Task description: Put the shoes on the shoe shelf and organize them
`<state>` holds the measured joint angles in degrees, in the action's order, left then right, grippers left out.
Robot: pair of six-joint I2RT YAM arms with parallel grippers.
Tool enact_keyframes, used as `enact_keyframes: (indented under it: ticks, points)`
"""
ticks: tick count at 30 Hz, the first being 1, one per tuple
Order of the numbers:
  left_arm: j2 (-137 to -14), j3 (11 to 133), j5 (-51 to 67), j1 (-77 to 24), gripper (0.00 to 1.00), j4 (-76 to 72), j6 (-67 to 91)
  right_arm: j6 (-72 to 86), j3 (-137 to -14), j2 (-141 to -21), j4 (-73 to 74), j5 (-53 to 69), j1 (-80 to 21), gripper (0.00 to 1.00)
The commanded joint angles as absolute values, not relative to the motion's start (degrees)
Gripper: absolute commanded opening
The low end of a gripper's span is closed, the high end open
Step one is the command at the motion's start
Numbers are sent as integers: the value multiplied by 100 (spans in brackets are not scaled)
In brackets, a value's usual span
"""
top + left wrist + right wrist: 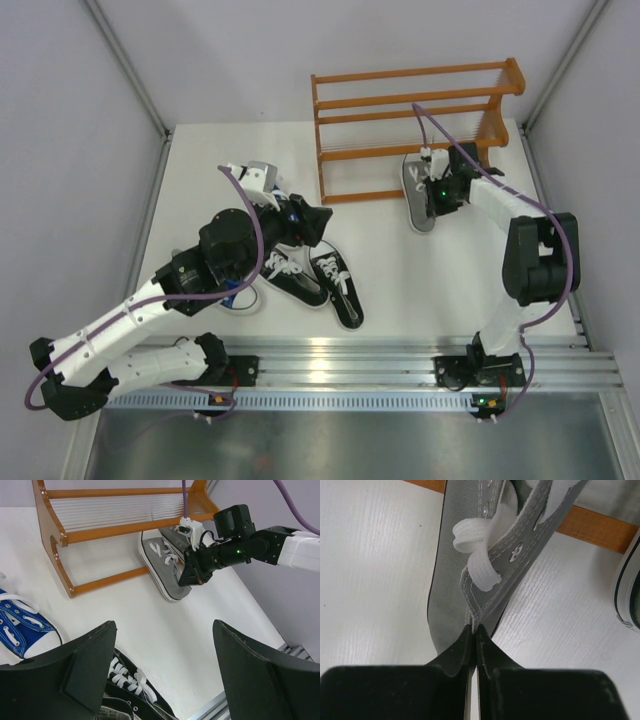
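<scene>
Right wrist: right claw [474, 630] clamps only the thin eyelet edge of the grey canvas sneaker [520, 550], which may slip on lifting; left claw [165, 632] gapes empty.

No legible text, brand mark, number or sign in any of the three views. The lower edge of the left wrist view shows a pale patch by the black sneaker [132, 687], possibly a printed label, but it is too blurred and cropped to read.
</scene>
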<state>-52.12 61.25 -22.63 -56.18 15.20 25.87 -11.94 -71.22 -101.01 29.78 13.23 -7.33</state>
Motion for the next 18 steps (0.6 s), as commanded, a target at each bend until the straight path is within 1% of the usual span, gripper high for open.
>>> enact_keyframes:
  ticks: [1,8,18]
  points:
    - [-5124,6073,-2338,-5607,83,1239,2646,-845,-7198,-9879,2321,1266,-782,0]
    - [-5098,6082,-2347,-5607,83,1239,2646,-642,-7382,-9677,1908,1046,-721,0]
    - [-5133,6117,-2329,-5599,83,1239,2637,-650,-7980,-10046,1855,967,-484,0]
